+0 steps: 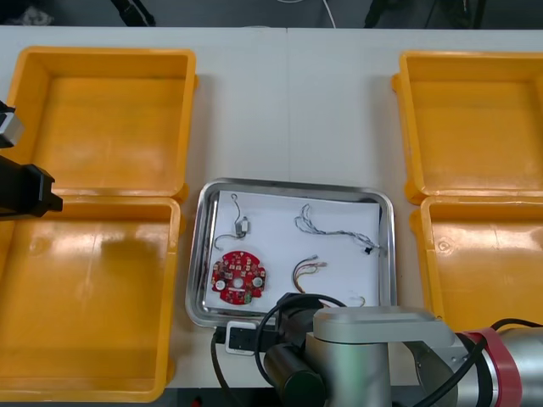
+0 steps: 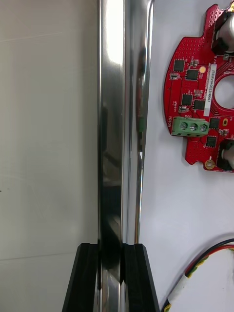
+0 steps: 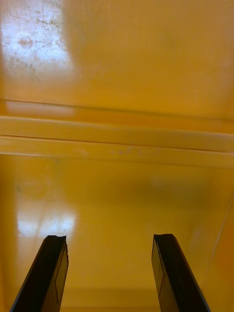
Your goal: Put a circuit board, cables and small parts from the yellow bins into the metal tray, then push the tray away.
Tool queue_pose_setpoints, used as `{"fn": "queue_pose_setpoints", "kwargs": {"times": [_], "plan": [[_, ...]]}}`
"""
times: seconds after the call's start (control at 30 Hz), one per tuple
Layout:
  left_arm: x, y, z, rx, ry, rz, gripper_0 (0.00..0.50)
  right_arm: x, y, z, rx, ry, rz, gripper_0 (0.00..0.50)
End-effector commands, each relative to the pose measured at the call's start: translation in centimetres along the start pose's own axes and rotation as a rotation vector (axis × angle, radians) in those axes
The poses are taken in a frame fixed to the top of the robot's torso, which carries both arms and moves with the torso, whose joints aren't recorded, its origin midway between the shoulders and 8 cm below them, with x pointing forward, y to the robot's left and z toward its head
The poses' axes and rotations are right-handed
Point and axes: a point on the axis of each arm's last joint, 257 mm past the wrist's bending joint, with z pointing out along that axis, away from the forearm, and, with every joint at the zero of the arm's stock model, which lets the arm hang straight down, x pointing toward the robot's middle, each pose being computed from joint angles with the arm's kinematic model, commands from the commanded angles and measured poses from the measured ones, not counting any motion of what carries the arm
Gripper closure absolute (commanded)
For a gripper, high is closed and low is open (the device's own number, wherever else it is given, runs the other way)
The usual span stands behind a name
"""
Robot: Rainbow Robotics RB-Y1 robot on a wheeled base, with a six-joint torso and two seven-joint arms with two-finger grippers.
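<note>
The metal tray [image 1: 201, 254] lies in the middle of the table, white inside. It holds a round red circuit board [image 1: 238, 277], a twisted pale cable [image 1: 333, 227], a red and yellow cable [image 1: 307, 270] and a small metal part [image 1: 243, 225] on a thin wire. My right arm [image 1: 365, 348] reaches over the tray's near edge. In the right wrist view my right gripper [image 2: 113, 275] is shut on the tray's shiny rim [image 2: 114, 122], one finger on each side of it. The circuit board [image 2: 202, 97] lies just inside that rim. My left gripper [image 3: 111, 273] hangs open over a bare yellow bin [image 3: 117, 73].
Two yellow bins [image 1: 106, 119] [image 1: 85, 305] stand left of the tray and two [image 1: 471, 119] [image 1: 488, 263] right of it, all bare inside. My left arm [image 1: 25, 188] sits at the left edge, above the wall between the left bins. Bare table lies beyond the tray.
</note>
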Motion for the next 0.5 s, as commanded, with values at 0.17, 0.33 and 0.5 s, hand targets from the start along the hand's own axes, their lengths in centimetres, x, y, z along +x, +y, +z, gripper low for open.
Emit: {"fn": "queue_pose_setpoints", "kwargs": {"times": [0.17,0.33,0.5], "plan": [[-1.0,1.1,-1.6,-0.031,-0.04,0.067,0.0,0.5,-1.5,-0.4,0.016,0.005,-0.017,0.5],[-1.0,1.1,-1.6,-0.031,-0.04,0.067,0.0,0.5,-2.6,-0.5,0.045,0.009,-0.049,0.5],[-1.0,1.1,-1.6,-0.031,-0.04,0.067,0.0,0.6,-3.6,-0.5,0.066,0.012,-0.055,0.5]]}}
